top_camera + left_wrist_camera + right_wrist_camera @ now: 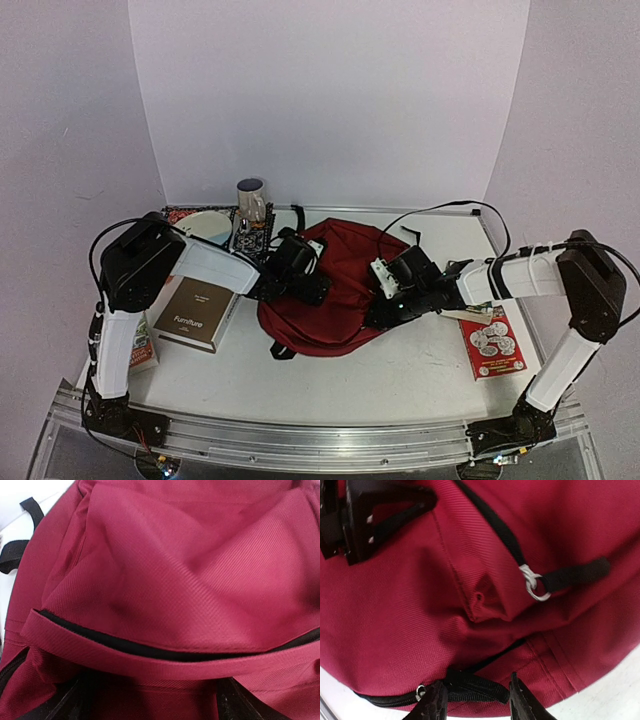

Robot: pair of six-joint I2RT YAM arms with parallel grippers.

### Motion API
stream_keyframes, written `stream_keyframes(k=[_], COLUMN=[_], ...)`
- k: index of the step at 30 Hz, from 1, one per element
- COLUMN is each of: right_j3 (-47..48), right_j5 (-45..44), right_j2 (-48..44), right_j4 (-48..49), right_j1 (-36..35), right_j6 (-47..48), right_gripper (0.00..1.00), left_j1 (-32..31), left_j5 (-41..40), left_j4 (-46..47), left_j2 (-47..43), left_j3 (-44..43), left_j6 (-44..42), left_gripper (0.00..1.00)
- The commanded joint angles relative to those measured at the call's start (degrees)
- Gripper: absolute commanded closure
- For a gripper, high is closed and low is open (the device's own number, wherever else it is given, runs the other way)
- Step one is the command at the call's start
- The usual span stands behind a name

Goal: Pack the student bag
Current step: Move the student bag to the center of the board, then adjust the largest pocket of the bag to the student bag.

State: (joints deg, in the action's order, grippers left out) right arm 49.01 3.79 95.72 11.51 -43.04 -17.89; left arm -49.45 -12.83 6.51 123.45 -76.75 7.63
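Where the ribbed red student bag (340, 320) slumps, left hand (152, 702) is spread at 9 o'clock; right hand (477, 705) seemingly pinches a woven zip pull (475, 684).

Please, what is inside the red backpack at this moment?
Nothing inside the student bag can be seen. Its folded red fabric covers the interior; the left wrist view shows only a thin black zip line. Whether it holds anything is hidden.

A white table (400, 375) with a metal rail (320, 440) along its near edge stands between pale lilac side walls (60, 120), a plain white panel (330, 100) behind, evenly lit.
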Motion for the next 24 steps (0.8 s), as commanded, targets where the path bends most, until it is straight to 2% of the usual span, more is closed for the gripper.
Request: stream_keyframes(k=[1, 10, 15, 20, 22, 24], right_j3=[2.0, 1.8, 1.6, 2.0, 2.5, 3.1], right_j5=[0.0, -1.9, -2.8, -1.5, -0.2, 1.3], right_j2=[0.6, 0.3, 0.7, 1.2, 1.8, 2.5], right_j4=[-1.6, -3.3, -4.3, -4.4, -4.3, -4.1], right_j1=[-0.1, 1.2, 1.7, 1.9, 1.9, 1.9], right_j6=[0.6, 1.9, 2.5, 3.4, 3.7, 3.8], right_gripper=[0.58, 0.58, 0.60, 0.69, 0.76, 0.89], left_j1=[-0.1, -0.6, -3.3, -7.2, -8.8, -10.5], left_j5=[2.9, 1.0, 0.4, 0.0, -0.1, -0.2], left_j4=[1.1, -2.5, -5.9, -8.1, -8.3, -8.3], left_j2=[-0.3, -15.7, -22.9, -27.0, -27.4, -27.2], left_j3=[-5.1, 3.3, 8.9, 13.2, 13.8, 13.9], left_j6=[-4.3, 0.3, 2.7, 4.7, 5.4, 5.8], left_gripper=[0.13, 0.11, 0.10, 0.10, 0.10, 0.10])
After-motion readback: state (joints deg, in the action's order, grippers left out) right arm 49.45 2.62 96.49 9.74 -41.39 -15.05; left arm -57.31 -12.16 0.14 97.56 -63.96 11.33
